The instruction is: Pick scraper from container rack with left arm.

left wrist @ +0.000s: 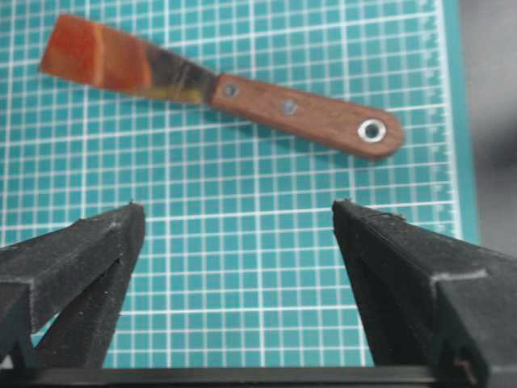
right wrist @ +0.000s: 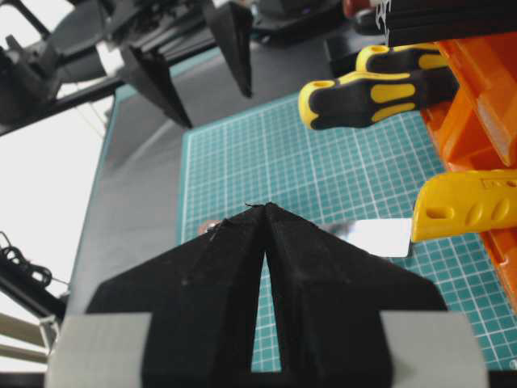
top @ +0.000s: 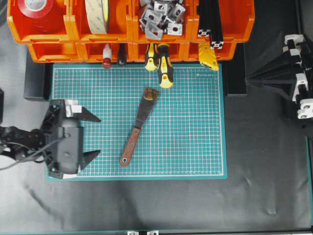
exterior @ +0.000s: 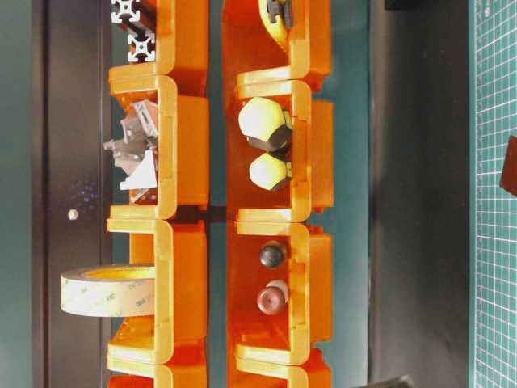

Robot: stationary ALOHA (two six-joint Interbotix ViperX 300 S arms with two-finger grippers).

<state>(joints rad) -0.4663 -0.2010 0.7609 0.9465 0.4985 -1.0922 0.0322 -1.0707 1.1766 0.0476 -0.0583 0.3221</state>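
Currently the scraper (top: 138, 127) is out of the container rack (top: 49, 49) and lies flat on the green grid mat (top: 195, 147), blade toward the rack, ringed handle end toward the near edge. I judge the pick largely done, or the tool set down; which, I cannot say. My left fingers (top: 88, 137) stand wide open and empty at the mat's left edge. In the left wrist view the scraper lies crosswise beyond both fingertips (left wrist: 129, 222), apart from them, handle toward the right one. My right fingers (right wrist: 265, 214) are closed together, holding nothing.
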